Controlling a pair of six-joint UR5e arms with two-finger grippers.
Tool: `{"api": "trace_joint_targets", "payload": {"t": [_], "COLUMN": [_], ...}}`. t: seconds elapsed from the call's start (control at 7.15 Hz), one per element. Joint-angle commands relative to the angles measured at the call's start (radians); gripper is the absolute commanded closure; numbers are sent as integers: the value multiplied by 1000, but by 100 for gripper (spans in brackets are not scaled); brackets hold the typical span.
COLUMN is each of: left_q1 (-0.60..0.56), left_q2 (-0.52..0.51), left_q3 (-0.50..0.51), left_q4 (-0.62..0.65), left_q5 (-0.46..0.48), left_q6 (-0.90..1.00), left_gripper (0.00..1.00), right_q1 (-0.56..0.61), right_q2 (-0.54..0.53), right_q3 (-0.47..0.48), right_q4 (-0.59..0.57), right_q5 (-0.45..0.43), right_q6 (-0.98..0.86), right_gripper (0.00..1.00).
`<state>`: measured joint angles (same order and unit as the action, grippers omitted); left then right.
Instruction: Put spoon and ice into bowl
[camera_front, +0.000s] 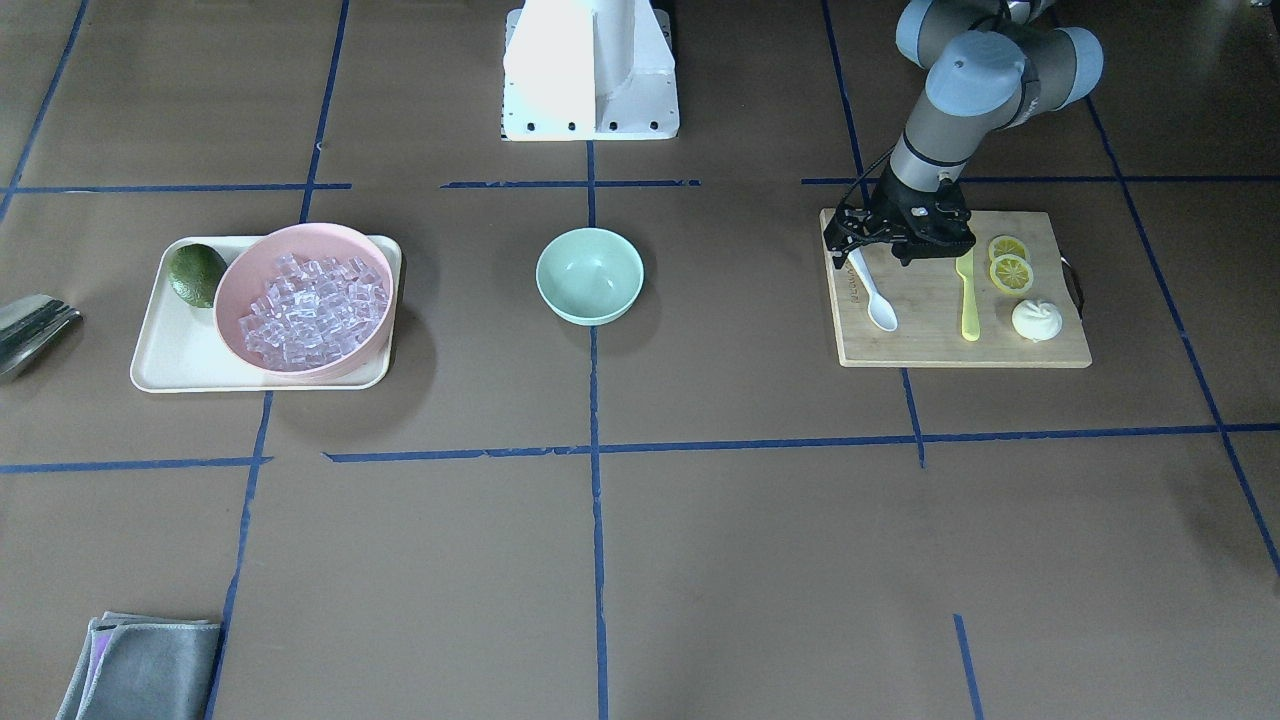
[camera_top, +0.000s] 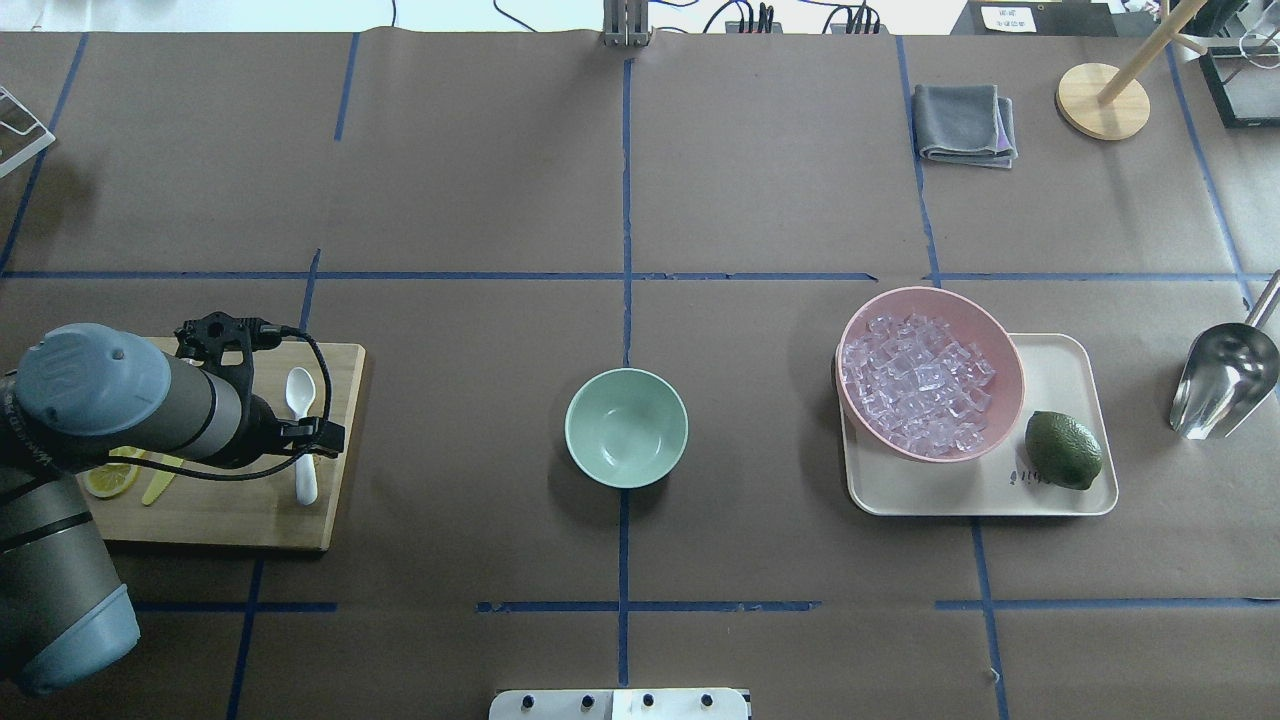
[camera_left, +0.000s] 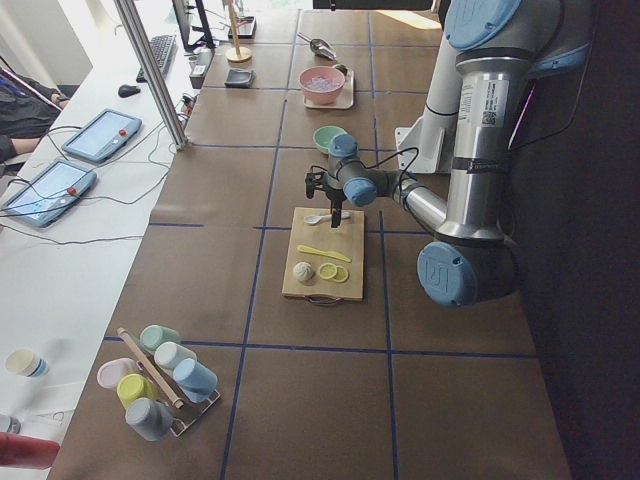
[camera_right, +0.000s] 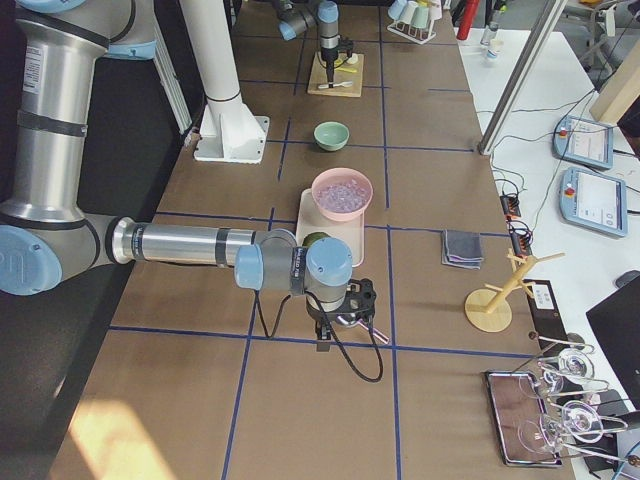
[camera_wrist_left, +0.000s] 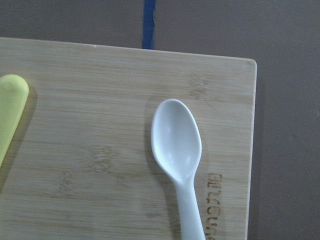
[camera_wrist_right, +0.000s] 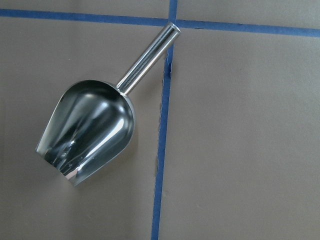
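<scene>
The white spoon (camera_front: 880, 305) lies on a wooden cutting board (camera_front: 940, 340), scoop toward the board's outer edge; it also shows in the overhead view (camera_top: 300, 390) and the left wrist view (camera_wrist_left: 177, 142). My left gripper (camera_front: 872, 255) hovers just above the spoon's handle end, apparently open and empty. The mint-green bowl (camera_top: 627, 427) stands empty at the table's middle. The ice (camera_top: 920, 385) fills a pink bowl (camera_top: 1010, 350) on a cream tray (camera_top: 960, 495). My right gripper (camera_right: 345, 315) hangs over a metal scoop (camera_wrist_right: 90, 130); it is open.
A yellow-green knife (camera_front: 968, 300), lemon slices (camera_front: 1010, 265) and a white bun-shaped lump (camera_front: 1037, 320) share the board. An avocado (camera_top: 1063, 450) sits on the tray. The scoop (camera_top: 1225, 380) lies right of the tray. A grey cloth (camera_top: 965, 122) lies far back.
</scene>
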<state>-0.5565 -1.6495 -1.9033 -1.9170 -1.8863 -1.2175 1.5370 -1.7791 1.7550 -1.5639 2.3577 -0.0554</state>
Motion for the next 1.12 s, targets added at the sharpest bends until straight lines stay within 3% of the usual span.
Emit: {"api": "trace_joint_targets", "payload": {"t": [0.0, 0.28, 0.7, 0.98], "left_q1": [3, 3, 4, 3], "left_q2": [-9, -7, -7, -9], "left_q3": [3, 7, 10, 7], "left_q4": [18, 19, 19, 19], "left_q5": [-1, -2, -4, -4], "left_q6": [1, 7, 9, 9], "left_gripper": [18, 49, 72, 98], "right_q1": [0, 0, -2, 0], "right_q2": [0, 0, 1, 0], "right_q3": [0, 0, -2, 0], "right_q4": [1, 1, 1, 1], "right_q5": [0, 0, 0, 0], "right_q6": [0, 0, -1, 0], "right_gripper": [0, 0, 0, 0]}}
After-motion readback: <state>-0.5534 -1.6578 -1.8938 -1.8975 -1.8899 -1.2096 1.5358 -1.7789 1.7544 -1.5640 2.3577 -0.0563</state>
